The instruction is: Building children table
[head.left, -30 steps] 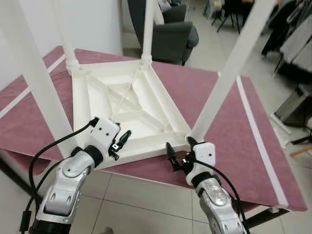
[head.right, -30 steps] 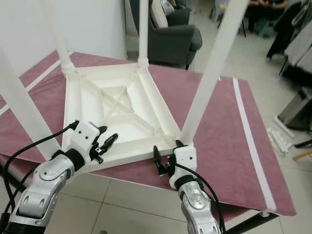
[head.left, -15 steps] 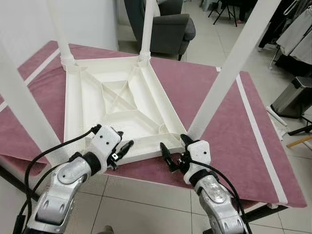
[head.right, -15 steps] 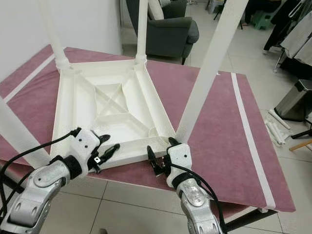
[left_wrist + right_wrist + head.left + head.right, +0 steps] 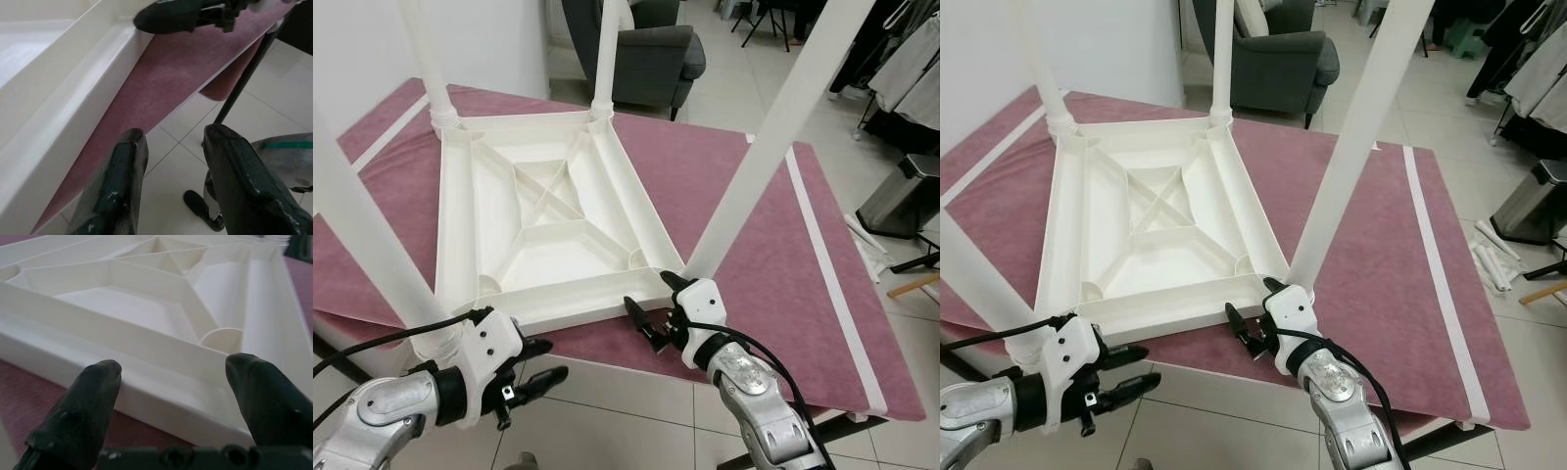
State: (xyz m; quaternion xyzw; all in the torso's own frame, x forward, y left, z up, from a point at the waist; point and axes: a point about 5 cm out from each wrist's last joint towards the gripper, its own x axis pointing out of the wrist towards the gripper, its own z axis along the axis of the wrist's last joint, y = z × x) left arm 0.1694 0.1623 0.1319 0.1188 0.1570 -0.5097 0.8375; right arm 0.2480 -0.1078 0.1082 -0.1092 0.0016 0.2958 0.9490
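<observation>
Two silver, rounded metal forearms are seen, each joined by a black ring to a white boxy wrist housing from which two long black fingers project: the left gripper (image 5: 530,384) and the right gripper (image 5: 651,311). Black cables are looped from each wrist housing back along the arm. Scuffed, pale-flecked wear is noted on the left fingers (image 5: 120,196), and small screw holes on the black bar beneath the right fingers (image 5: 83,404).
</observation>
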